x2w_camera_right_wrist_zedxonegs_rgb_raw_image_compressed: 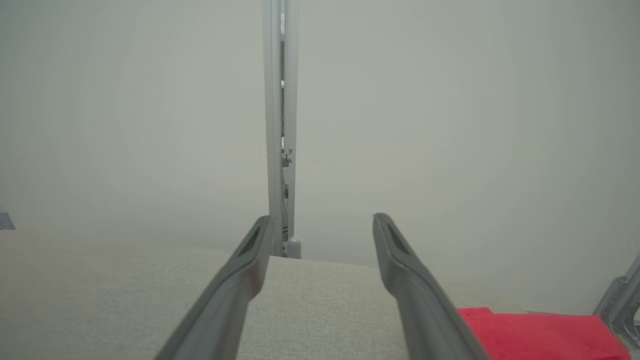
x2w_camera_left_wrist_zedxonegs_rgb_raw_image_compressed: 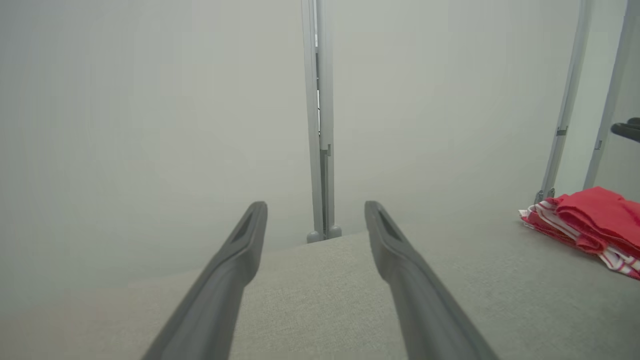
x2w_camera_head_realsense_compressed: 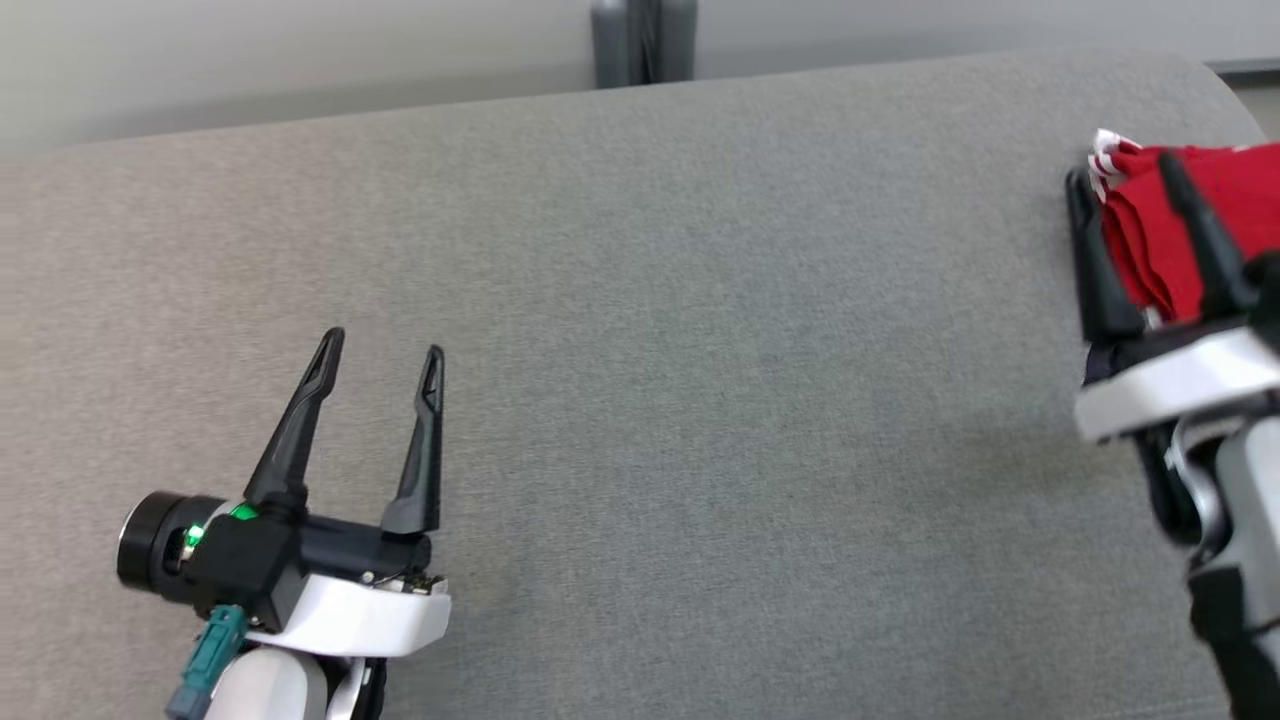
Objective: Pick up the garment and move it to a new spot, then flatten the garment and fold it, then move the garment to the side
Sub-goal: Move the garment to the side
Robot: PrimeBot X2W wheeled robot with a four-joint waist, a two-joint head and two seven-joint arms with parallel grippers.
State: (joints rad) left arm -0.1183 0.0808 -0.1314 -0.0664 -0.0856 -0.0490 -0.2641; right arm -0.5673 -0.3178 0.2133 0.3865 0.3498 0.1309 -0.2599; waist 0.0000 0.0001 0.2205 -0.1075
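Left claw (x2w_camera_head_realsense_compressed: 383,345) hovers spread wide and empty over the grey table (x2w_camera_head_realsense_compressed: 700,350). Right claw (x2w_camera_head_realsense_compressed: 1121,168), likewise spread and empty, sits beside the folded red garment (x2w_camera_head_realsense_compressed: 1255,195).

The left pincer (x2w_camera_head_realsense_compressed: 383,345) sits at seven o'clock in the head view, its fingers spread wide and empty, pointing toward twelve. The right pincer (x2w_camera_head_realsense_compressed: 1122,168), at three o'clock, is likewise spread, its fingers pointing toward eleven.

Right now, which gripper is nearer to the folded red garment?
Right. The right gripper is open at the left edge of the folded red garment; the left gripper, also open, is far off to its left, over the grey cloth surface.
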